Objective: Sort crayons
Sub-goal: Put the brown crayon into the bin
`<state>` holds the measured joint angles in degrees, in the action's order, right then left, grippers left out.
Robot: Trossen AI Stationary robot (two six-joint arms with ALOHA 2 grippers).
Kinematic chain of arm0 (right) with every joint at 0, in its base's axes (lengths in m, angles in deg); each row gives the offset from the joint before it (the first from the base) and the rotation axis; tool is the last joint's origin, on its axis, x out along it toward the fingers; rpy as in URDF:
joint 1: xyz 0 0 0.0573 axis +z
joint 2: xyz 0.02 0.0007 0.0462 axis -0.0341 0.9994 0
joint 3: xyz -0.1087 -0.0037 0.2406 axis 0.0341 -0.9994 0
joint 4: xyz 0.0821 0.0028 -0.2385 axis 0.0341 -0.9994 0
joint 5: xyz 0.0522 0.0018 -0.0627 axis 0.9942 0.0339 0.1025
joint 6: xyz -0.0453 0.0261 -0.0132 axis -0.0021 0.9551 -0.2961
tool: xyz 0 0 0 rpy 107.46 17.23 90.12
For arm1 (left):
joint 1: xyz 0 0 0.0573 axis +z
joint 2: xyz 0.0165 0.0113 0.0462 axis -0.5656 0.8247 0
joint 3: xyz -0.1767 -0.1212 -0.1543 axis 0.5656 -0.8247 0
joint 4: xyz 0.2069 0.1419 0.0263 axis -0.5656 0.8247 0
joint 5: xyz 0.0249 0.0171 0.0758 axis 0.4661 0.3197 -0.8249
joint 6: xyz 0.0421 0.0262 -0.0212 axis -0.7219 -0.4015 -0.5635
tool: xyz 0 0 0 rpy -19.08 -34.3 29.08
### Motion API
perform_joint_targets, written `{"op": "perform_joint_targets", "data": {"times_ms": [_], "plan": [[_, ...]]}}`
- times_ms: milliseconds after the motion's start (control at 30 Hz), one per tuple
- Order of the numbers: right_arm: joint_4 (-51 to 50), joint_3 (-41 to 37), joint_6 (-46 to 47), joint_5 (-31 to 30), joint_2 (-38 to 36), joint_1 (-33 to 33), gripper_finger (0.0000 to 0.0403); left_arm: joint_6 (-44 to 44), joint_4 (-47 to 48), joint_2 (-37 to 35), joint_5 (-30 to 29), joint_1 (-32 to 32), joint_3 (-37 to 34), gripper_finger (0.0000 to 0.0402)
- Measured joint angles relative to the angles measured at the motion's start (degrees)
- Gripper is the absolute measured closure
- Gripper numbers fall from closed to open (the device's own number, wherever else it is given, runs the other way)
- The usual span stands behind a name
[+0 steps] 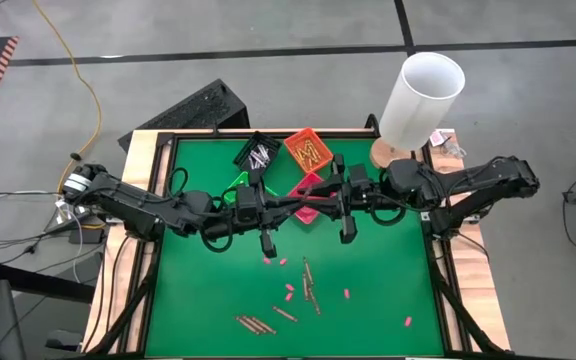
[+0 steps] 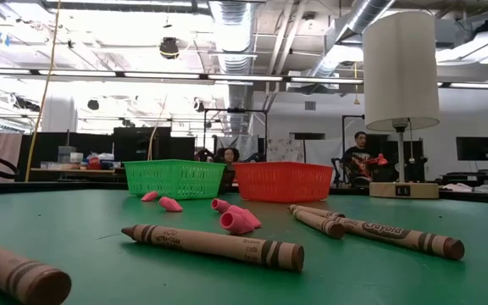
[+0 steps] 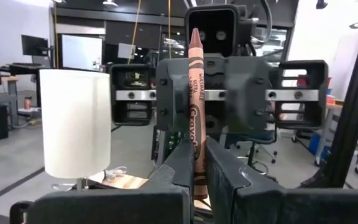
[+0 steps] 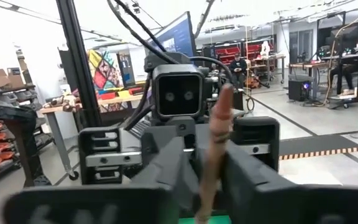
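Facing each other above the green worktop (image 1: pixel 368 290), both grippers meet at one brown crayon (image 3: pixel 194 112): left gripper (image 3: pixel 197 180) fingers clamped on it, right gripper (image 4: pixel 207 186) fingers flanking it, grip unclear.

Brown crayons (image 2: pixel 214 245) and pink bits (image 2: pixel 237 217) before green basket (image 2: pixel 176 179)

The crayons (image 2: pixel 214 243) wear matt brown paper wrappers printed in black, and the upright crayon (image 3: pixel 194 112) shows a smooth waxy tip. The table (image 1: pixel 198 290) has a flat green matt top, like felt, inside a frame of pale bare wood (image 1: pixel 140 160). The green basket (image 2: pixel 176 179) and red basket (image 2: pixel 282 180) look like moulded plastic mesh (slightly shiny). The pink bits (image 2: pixel 237 219) seem dull and rubbery. Both grippers' fingers (image 3: pixel 173 171) are dark matt plastic
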<state>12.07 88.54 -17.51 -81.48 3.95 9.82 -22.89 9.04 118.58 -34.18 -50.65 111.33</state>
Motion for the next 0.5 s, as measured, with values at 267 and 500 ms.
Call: {"op": "perform_joint_targets", "data": {"times_ms": [267, 500], "plan": [[0.05, 0.0, 0.6, -1.35, 0.0, -0.53, 0.0394, 0.05, -0.05, 0.02, 0.39, 0.16, 0.0, 0.0395], [-0.07, 0.0, 0.94, -1.78, 0.04, -0.74, 0.04, 0.44, 2.26, 0.0, -1.19, 0.15, 0.04, 0.0353]]}}
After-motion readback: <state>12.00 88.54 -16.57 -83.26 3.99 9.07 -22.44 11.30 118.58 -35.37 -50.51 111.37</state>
